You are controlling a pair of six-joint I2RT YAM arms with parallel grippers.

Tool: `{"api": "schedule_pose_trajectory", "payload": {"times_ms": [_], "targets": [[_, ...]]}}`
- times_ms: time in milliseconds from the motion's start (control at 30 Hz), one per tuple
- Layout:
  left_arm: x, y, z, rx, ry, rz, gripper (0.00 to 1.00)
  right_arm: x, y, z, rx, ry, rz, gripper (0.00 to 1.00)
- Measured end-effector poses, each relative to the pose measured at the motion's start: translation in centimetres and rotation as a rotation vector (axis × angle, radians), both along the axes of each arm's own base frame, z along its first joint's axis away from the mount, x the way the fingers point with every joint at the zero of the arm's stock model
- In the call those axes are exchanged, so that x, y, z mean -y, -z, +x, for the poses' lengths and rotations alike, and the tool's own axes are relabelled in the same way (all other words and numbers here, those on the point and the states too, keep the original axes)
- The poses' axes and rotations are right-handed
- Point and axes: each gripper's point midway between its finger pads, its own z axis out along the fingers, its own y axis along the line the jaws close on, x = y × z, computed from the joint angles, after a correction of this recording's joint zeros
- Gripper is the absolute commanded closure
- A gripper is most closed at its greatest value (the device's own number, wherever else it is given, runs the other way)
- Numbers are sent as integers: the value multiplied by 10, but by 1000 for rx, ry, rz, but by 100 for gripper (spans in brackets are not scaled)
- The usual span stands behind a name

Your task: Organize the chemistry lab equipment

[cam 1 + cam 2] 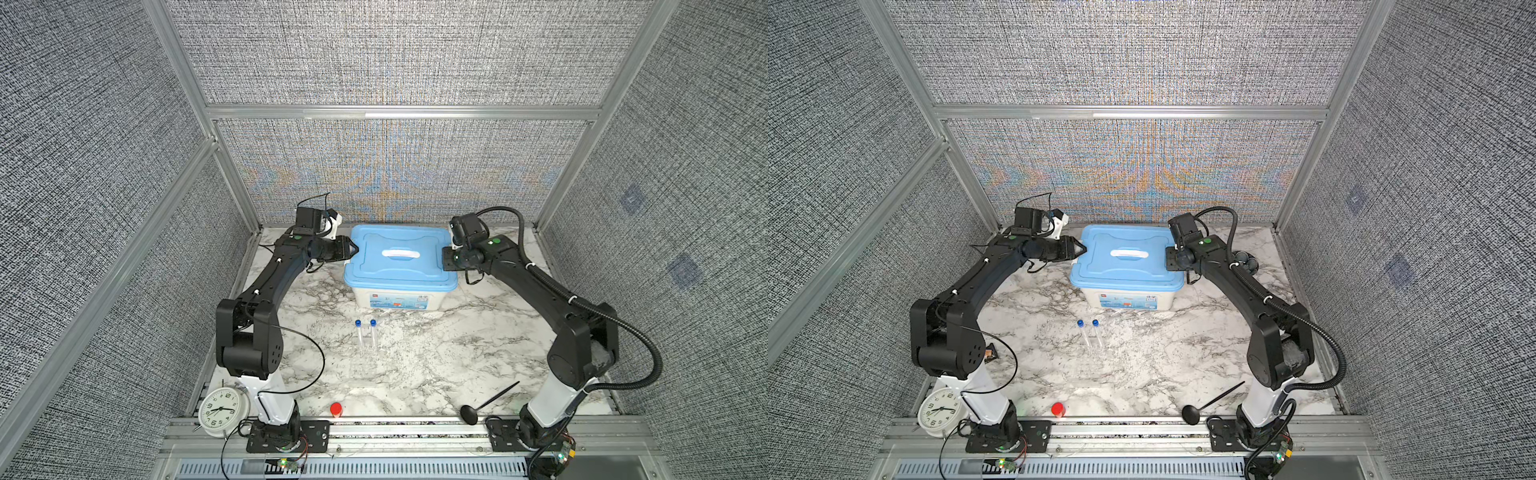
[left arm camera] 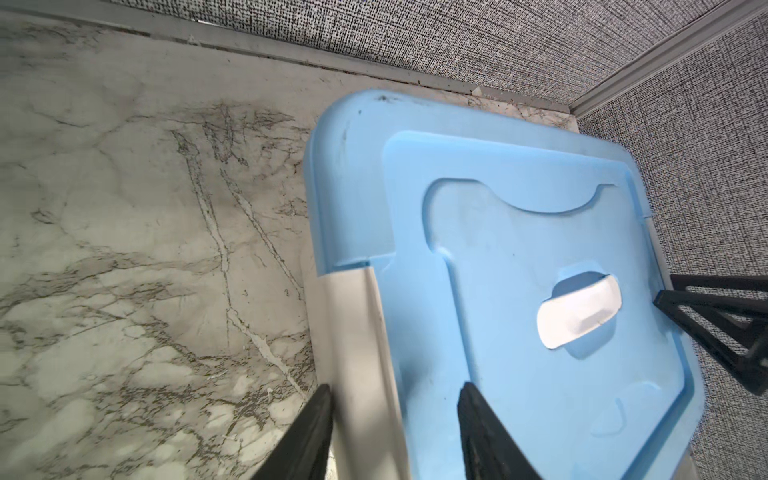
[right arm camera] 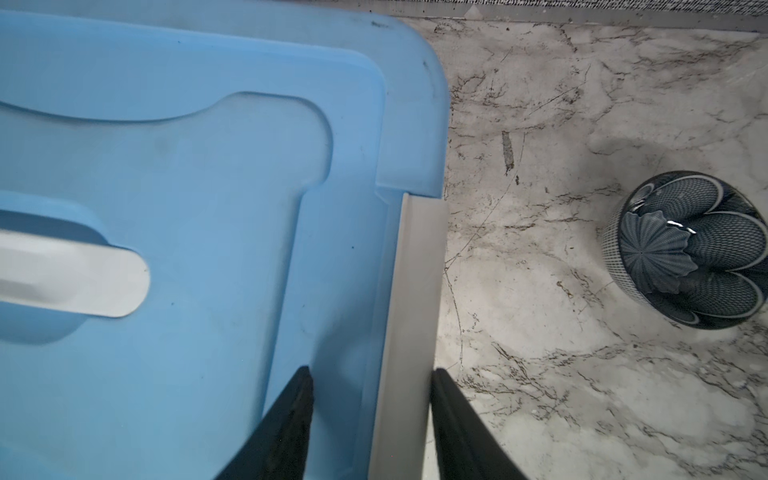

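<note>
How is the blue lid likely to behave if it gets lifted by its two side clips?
The lid looks like thin moulded plastic, so probably light and slightly flexible; raised from one side only, it may tilt or bow. The white side clip looks smooth, so jaws might slip off it.

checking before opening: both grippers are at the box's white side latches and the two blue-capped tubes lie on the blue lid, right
No: the blue-capped tubes are on the table in front of the box, not on its blue lid, as both top views show.
</note>
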Motion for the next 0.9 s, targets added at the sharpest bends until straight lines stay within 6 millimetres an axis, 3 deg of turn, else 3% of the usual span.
{"api": "schedule_pose_trajectory", "payload": {"times_ms": [433,900], "targets": [[8,14,1,13,21,162,56,3,-2,-1,10,17,-13,53],[20,12,10,71,24,259,57,7,-4,-5,22,63,-76,53]]}}
